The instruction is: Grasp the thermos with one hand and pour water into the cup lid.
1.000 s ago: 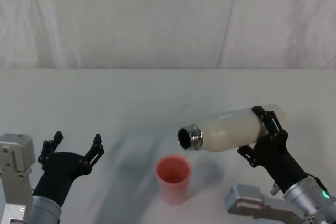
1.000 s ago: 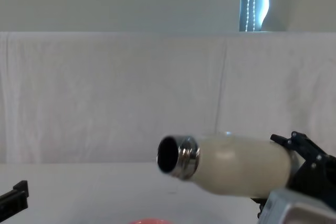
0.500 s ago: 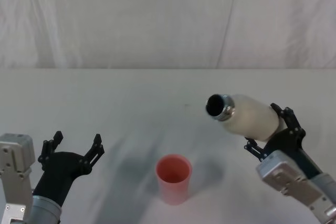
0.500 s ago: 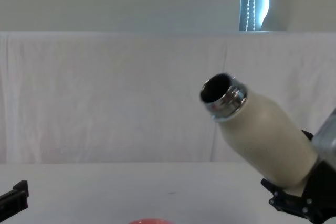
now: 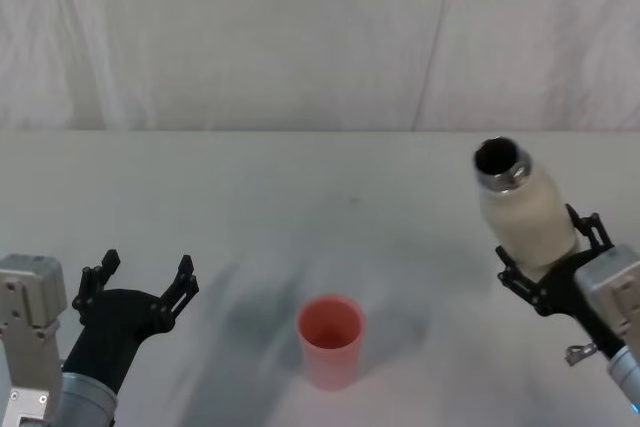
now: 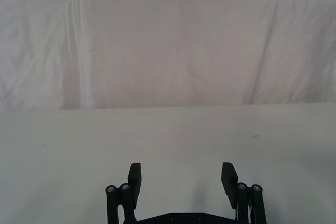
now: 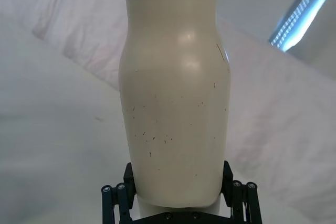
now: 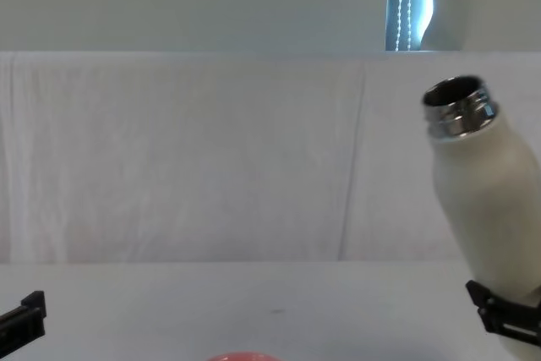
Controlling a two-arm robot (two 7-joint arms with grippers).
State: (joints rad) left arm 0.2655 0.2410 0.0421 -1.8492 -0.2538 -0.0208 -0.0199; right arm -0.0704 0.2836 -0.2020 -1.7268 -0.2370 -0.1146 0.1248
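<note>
The right gripper (image 5: 548, 275) is clamped on the lower body of the tall cream-white thermos (image 5: 522, 209), held nearly upright above the white worktop (image 5: 300, 197), well right of the small pink-red cup lid. The right wrist view resolves fine dark specks on the bottle. The chest view shows its steel neck tilted slightly left. The left gripper (image 5: 140, 287) hovers near-left, fingers spread wide, holding nothing.
</note>
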